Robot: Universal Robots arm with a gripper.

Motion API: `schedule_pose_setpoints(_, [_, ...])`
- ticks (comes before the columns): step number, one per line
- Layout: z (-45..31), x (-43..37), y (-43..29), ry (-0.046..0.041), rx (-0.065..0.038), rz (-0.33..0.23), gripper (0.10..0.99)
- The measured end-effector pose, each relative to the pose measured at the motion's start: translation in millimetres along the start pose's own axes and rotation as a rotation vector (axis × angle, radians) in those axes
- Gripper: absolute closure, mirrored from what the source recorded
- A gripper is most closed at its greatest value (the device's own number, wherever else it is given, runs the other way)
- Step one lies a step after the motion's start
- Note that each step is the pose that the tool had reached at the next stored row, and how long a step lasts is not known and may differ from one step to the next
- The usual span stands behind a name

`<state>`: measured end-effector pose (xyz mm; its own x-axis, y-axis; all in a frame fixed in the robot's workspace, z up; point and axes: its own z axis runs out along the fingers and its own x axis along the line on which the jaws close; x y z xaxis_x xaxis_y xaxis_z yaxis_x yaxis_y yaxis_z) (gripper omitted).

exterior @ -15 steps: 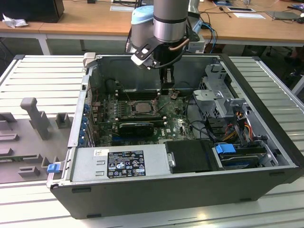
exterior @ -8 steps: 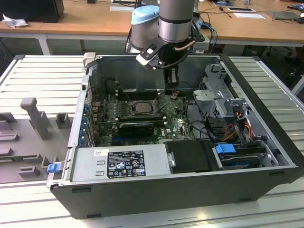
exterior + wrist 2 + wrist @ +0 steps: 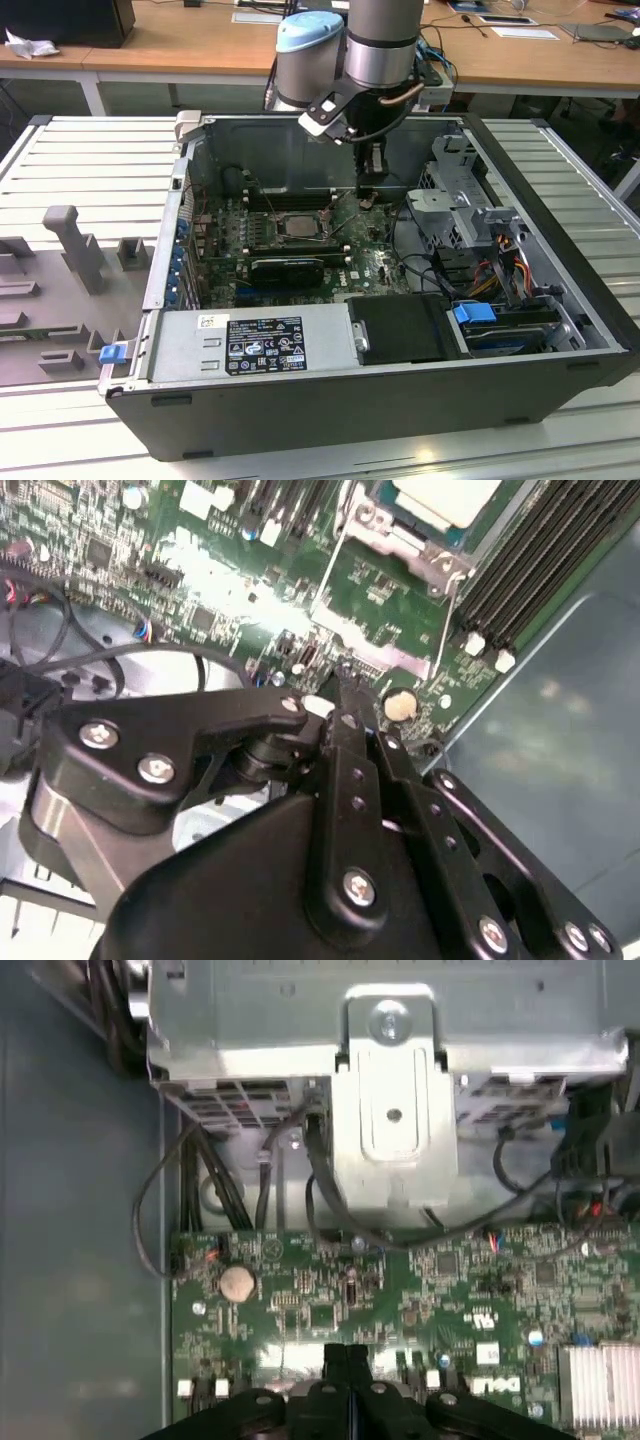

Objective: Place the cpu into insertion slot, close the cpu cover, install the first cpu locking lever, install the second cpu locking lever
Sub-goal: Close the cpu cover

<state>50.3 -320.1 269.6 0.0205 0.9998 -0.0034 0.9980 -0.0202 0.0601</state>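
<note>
in the exterior view the gripper (image 3: 367,190) hangs low inside the open computer case (image 3: 560,330), above the green motherboard (image 3: 365,262). the insertion slot (image 3: 297,228) lies toward the exterior view's left of the fingers, near but apart from them. this is the relation that matters: the work place is sideways from the tip, not under it.

in the second wrist view the black fingers (image 3: 345,705) are together, and i see nothing between them. the cpu (image 3: 447,498) sits in the socket with its pale top up, well ahead of the fingertips. the cpu cover (image 3: 392,538) seems to lie down around it, though i judge this only from a part of the frame. a thin locking lever (image 3: 332,565) runs along the socket side, and its long axis points about toward the gripper. a second lever (image 3: 452,605) runs beside the memory slots (image 3: 530,560). a coin battery (image 3: 398,706) is just beside the fingertips.

in the first wrist view the two fingertips touch each other over the board edge, and the battery is near them. beyond the board stands a metal drive bracket (image 3: 392,1110).
</note>
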Motion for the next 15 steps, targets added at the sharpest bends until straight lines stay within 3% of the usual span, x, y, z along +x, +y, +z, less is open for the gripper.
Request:
schedule_pose_setpoints(10, [19.2, 0.2, 4.3, 0.0029, 0.001, -0.052, 0.98])
schedule_pose_setpoints(13, [21.2, 0.2, 0.3, 0.0031, 0.003, -0.052, 0.98])
schedule_pose_setpoints(15, [20.9, 0.0, -6.7, 0.006, 0.003, -0.052, 0.98])
